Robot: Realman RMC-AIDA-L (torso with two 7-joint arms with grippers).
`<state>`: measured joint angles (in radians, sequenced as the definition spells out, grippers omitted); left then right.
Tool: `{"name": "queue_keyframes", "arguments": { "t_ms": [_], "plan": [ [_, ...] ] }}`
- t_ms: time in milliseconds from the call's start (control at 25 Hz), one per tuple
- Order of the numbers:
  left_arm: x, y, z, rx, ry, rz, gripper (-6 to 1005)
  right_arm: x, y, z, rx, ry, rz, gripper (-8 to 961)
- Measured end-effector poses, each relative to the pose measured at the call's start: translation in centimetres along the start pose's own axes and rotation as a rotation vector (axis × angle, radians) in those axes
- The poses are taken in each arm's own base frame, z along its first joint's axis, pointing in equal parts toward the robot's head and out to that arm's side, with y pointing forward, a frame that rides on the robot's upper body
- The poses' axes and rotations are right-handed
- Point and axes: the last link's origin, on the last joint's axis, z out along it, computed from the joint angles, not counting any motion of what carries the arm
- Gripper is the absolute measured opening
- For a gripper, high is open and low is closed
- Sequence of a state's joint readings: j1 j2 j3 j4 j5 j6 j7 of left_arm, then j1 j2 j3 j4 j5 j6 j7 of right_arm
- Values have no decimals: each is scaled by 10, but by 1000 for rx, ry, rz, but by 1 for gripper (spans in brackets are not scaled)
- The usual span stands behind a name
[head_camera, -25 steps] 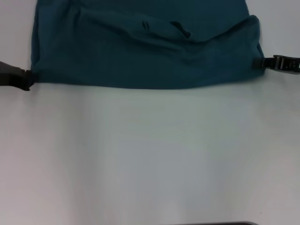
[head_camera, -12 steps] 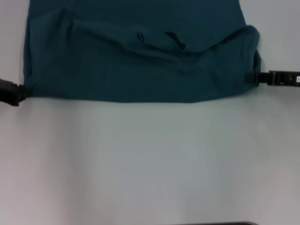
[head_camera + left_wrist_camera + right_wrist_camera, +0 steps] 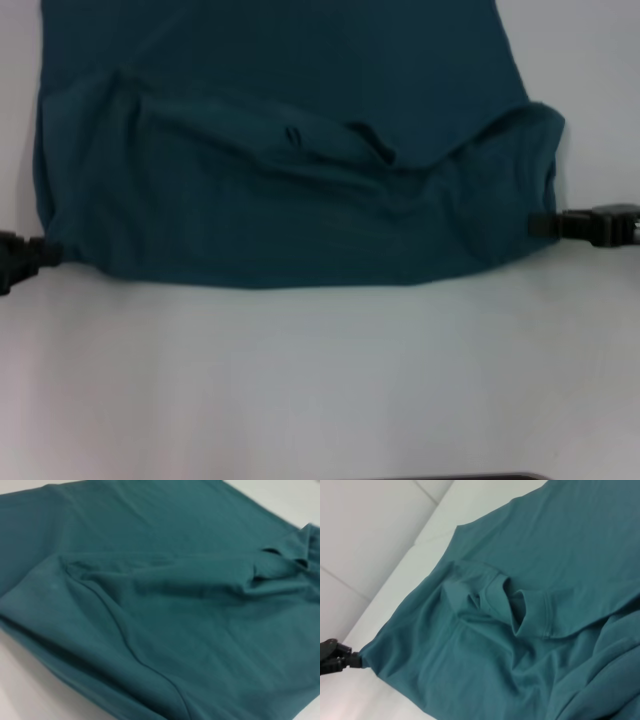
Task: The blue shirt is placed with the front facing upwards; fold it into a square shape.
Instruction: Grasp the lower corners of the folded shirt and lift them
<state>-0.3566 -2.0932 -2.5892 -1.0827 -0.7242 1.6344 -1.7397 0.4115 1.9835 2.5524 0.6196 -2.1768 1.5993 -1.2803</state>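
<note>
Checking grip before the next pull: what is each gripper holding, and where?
Both hold the blue shirt: the left gripper pinches the folded layer's near left corner, and the right gripper pinches its right edge.

The blue shirt is looking like soft, matt cloth with wrinkles. The white worktop is looking smooth and flat.

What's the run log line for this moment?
left tool: shut on blue shirt corner | right tool: shut on opposite corner | shirt: folded layer, near edge on table
</note>
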Motion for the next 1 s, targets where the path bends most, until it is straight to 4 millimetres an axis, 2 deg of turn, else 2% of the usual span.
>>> {"name": "queue_keyframes", "arguments": {
  "t_ms": [440, 800, 1000],
  "plan": [
    [-48, 24, -25, -116, -16, -49, 70, 44, 8, -24, -59, 9, 41, 72],
    [-78, 39, -37, -168, -24, -95, 69, 63, 7, -39, -39, -34, 79, 73],
    [-89, 44, -37, -192, -46, -107, 69, 74, 9, -43, -45, -41, 89, 74]
  ]
}}
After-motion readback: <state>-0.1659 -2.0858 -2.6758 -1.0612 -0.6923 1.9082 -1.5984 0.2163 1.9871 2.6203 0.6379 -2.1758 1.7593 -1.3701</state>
